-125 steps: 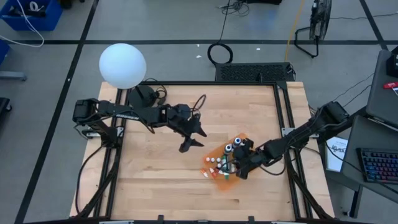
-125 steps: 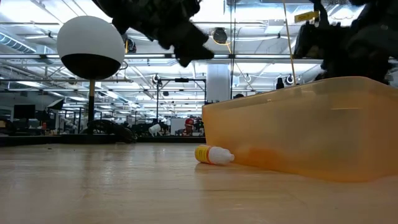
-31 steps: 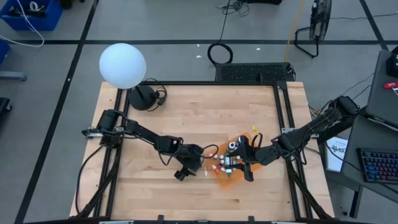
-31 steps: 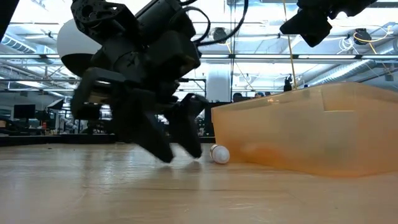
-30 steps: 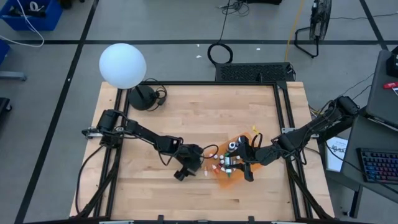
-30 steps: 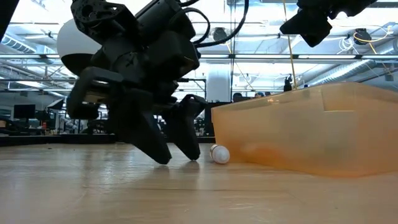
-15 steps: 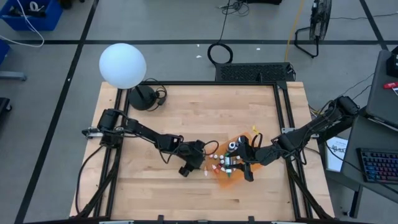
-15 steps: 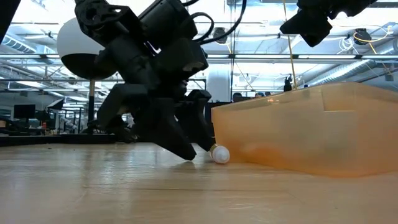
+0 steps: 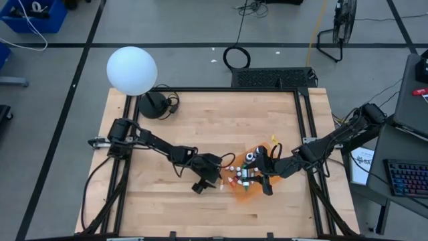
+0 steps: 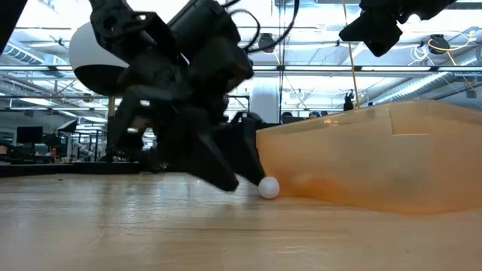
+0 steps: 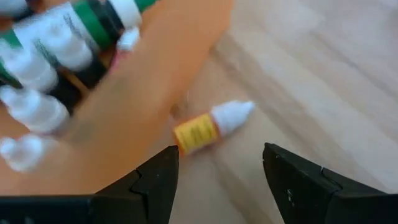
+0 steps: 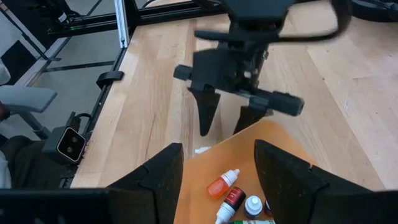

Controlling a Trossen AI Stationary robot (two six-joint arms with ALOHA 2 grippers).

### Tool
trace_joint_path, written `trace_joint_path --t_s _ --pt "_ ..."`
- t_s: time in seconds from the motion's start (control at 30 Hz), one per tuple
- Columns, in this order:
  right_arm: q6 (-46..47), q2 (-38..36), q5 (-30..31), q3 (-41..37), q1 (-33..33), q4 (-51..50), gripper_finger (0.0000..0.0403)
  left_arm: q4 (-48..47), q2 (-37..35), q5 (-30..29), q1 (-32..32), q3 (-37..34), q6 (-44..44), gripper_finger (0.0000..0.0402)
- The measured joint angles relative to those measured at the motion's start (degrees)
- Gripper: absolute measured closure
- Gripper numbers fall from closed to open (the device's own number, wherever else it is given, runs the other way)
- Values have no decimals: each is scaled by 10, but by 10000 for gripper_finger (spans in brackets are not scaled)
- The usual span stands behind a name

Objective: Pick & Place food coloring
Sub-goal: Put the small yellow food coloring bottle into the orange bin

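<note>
Left tool (image 11: pixel 217 177) spread wide, straddling stray bottle (image 11: pixel 211 126) beside orange tray (image 10: pixel 361 158) for pickup; right tool (image 12: pixel 214 171) open, above tray.

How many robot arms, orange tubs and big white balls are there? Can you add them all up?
Robot arms: 2 (left arm, right arm)
Orange tub: 1
Big white ball: 1
Total: 4
</note>
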Motion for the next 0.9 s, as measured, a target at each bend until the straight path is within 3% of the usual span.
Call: trace_joint_path --t_s 0.5,0.9 --pt "0 0 0 0 0 4 218 49 37 54 1 1 -18 167" --pt "0 0 -2 0 0 3 220 -21 21 81 1 1 -69 167"
